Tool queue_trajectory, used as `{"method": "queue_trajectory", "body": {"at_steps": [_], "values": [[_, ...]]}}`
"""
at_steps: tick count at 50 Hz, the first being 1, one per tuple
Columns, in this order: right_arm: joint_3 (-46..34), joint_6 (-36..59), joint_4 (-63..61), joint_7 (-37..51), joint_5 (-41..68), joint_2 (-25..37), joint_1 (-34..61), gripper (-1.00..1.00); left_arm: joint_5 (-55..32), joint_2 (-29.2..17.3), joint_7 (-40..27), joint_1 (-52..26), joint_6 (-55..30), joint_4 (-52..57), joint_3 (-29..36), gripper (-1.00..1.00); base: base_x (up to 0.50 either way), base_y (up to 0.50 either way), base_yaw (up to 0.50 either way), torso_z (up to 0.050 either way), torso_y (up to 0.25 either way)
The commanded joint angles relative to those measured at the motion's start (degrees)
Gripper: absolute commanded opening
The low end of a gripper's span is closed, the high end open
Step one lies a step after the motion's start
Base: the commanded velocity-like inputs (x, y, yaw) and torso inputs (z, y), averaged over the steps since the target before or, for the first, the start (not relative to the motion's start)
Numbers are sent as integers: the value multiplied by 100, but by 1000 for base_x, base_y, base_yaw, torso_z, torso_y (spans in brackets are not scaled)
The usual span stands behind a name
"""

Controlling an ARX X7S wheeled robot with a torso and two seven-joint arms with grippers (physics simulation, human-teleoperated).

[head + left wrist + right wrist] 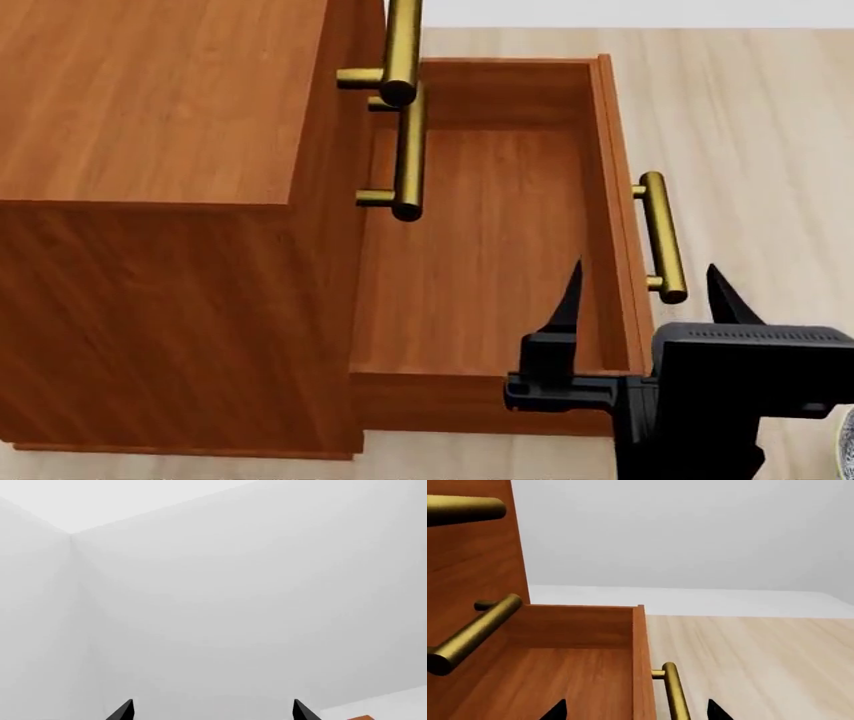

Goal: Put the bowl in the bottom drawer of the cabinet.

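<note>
Bottom drawer (501,250) pulled out of the cabinet (160,150), nothing visible inside it.

The right gripper (645,295) hangs over the drawer's near right corner, jaws spread apart, one finger over the drawer floor and one outside, beside the brass handle (663,240). The left gripper (212,711) faces a white wall, tips apart, holding nothing. A sliver at the head view's lower right edge may be the bowl; I cannot tell.

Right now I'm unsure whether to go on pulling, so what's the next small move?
Probably back the right gripper off the handle: the bottom drawer is already wide open and empty, and the open jaws hold nothing. The bowl isn't clearly in view.
</note>
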Motion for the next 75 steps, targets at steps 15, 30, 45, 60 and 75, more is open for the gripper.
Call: {"method": "queue_trajectory", "body": {"at_steps": [15,30,45,60,75], "values": [[159,952,-919,315,240,329,156,100,39,-58,-16,59,109,-55,32,100,0,0,0,0,0],[888,2830,-2049,834,929,662,568,100,0,-66,-39,44,93,-38,-9,100,0,0,0,0,0],[2368,4546,-2471,1229,1978,728,898,100,-48,-72,-47,15,73,-13,-30,100,0,0,0,0,0],[3954,6329,-2526,1938,3858,1094,1158,100,-54,-38,-77,43,120,-2,-7,100,0,0,0,0,0],[4566,6119,-2039,3148,5655,1610,486,100,-108,-27,-89,60,122,25,-44,100,0,0,0,0,0]]}}
